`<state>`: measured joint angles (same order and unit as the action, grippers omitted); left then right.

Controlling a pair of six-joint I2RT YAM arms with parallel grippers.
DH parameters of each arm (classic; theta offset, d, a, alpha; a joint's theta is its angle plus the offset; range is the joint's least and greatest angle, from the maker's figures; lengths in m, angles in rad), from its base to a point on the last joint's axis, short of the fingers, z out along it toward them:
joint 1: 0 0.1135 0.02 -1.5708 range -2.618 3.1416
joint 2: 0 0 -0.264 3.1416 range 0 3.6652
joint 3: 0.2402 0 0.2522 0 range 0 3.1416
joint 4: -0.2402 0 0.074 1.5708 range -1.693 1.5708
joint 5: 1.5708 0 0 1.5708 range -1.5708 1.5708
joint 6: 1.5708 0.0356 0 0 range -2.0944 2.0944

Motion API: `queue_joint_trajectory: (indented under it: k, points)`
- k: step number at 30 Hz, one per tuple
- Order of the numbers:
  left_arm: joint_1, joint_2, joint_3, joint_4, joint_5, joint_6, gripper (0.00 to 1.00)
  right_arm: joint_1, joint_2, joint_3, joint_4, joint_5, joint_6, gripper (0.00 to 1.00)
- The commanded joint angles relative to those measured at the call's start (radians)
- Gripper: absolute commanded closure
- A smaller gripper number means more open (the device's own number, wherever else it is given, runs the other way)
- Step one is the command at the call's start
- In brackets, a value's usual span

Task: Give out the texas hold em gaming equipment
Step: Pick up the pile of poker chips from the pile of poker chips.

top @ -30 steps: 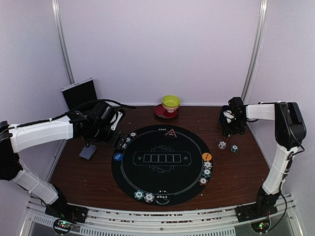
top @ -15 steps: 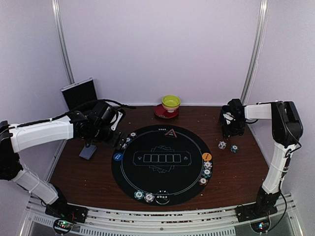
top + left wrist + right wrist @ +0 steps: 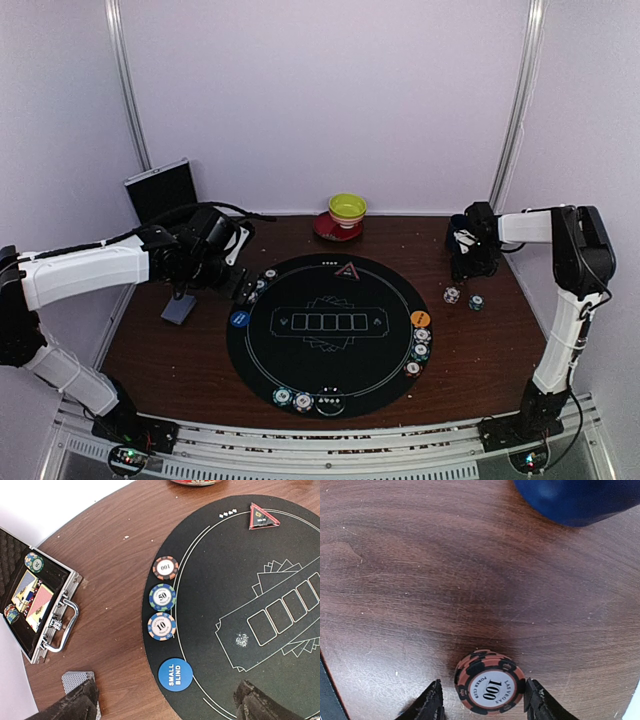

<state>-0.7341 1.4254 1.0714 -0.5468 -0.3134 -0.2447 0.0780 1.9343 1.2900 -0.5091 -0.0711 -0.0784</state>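
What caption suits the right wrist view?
Right pincer straddling a round orange-and-black poker chip marked 100 on the brown wooden table.

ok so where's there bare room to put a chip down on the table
Bare wood in the near left corner, bordered by the card stack and the mat, and in the near right corner. Crowded: the mat's rims by the small blind button and orange button.

brown wood tbl: round blk mat, open case, card deck, red saucer, 2 loose chips rt side.

left arm extended | left end effector spread wide | right end effector down, jaws partly apart
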Motion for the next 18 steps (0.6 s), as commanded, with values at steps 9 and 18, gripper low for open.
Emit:
queue_joint_trajectory:
  k: [9, 18]
  points:
    - [0.003, 0.009, 0.016, 0.028, -0.009, 0.012, 0.02, -0.007, 0.019, 0.018, 0.003, 0.003, 0.007, 0.47]
    - [0.004, 0.012, 0.018, 0.028, -0.01, 0.011, 0.02, -0.008, 0.017, 0.011, 0.02, 0.021, 0.011, 0.52]
